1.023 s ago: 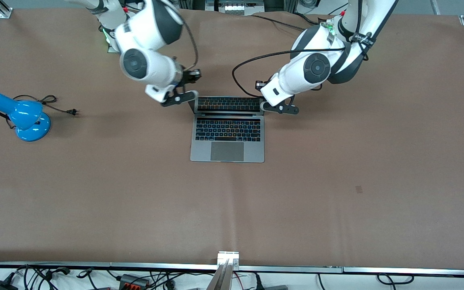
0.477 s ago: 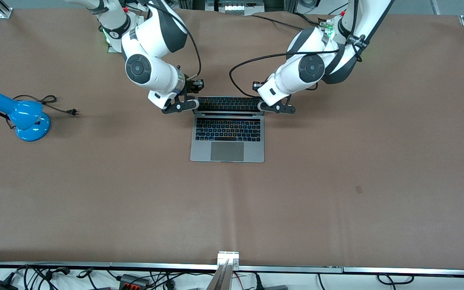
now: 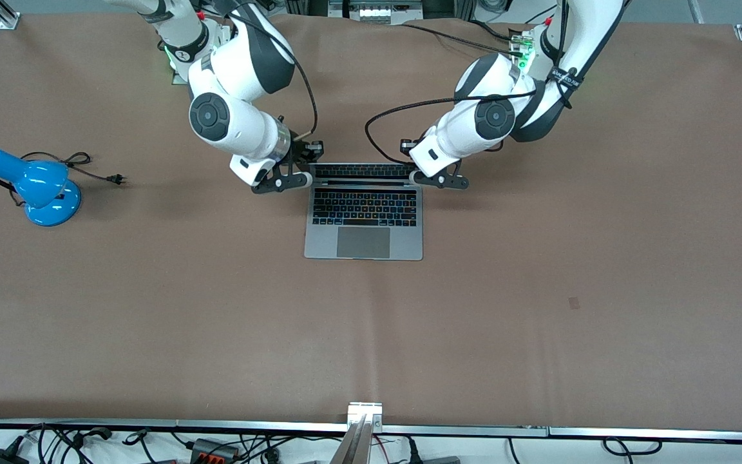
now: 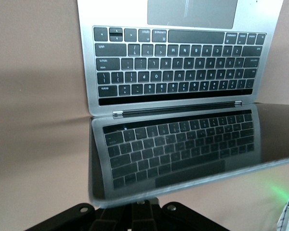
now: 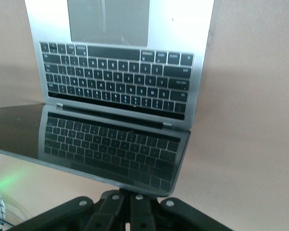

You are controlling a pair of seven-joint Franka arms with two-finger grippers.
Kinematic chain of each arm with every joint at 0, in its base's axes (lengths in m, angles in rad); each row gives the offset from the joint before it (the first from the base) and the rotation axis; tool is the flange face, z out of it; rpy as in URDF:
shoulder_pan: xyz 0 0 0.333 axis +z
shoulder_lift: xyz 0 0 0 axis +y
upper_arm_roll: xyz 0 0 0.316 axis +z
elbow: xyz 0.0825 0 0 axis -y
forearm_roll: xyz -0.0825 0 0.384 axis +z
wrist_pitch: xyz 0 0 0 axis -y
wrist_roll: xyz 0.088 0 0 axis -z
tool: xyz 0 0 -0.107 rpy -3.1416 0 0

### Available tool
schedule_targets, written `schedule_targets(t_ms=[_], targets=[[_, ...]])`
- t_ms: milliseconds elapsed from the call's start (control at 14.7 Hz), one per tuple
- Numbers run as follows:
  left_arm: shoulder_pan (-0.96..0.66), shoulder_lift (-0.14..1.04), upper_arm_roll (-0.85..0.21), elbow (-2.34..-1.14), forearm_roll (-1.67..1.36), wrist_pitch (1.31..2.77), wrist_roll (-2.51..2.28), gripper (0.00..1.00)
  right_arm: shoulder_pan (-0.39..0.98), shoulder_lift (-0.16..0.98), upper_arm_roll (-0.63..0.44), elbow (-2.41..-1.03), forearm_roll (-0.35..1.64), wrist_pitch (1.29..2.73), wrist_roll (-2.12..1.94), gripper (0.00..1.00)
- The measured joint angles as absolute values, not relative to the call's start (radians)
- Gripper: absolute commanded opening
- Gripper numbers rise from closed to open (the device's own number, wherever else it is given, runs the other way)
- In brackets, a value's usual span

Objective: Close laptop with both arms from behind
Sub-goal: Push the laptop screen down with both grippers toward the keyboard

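Laptop (image 3: 363, 222) lid half-tilted; both pincers, left (image 3: 438, 180) & right (image 3: 283, 182), at top corners.

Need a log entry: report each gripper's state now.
Left gripper: at the laptop lid's corner, shut on nothing.
Right gripper: same, shut on nothing.

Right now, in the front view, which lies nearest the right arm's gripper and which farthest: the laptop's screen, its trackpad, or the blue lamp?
Measured from the right gripper:
1. The laptop's screen, touching it, at the screen's corner toward the right arm's end.
2. The trackpad, nearer the front camera.
3. The blue lamp, at the right arm's end of the table.
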State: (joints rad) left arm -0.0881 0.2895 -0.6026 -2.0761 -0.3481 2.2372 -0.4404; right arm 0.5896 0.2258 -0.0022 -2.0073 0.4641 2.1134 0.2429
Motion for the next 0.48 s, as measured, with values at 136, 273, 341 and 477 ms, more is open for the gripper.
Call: schedule_targets(t_ms=[136,273,341,477], targets=[[-0.084,0.303,-0.6,-2.061,-0.347,2.252,-0.44,0.0,0.574,0.262,-0.003,-1.968,0.464,2.114,0.243,0.0],[-0.082,0.328,-0.597,-2.034,-0.346,2.265,-0.44,0.0,0.564,0.308,-0.003,-1.929,0.464,2.121,0.243,0.0],[-0.082,0.342,-0.596,-2.023,-0.346,2.275,-0.44,0.0,0.563,0.331,-0.004,-1.915,0.464,2.136,0.243,0.0],[-0.083,0.371,-0.594,-2.011,-0.341,2.309,-0.44,0.0,0.562,0.376,-0.006,-1.887,0.464,2.171,0.243,0.0]])
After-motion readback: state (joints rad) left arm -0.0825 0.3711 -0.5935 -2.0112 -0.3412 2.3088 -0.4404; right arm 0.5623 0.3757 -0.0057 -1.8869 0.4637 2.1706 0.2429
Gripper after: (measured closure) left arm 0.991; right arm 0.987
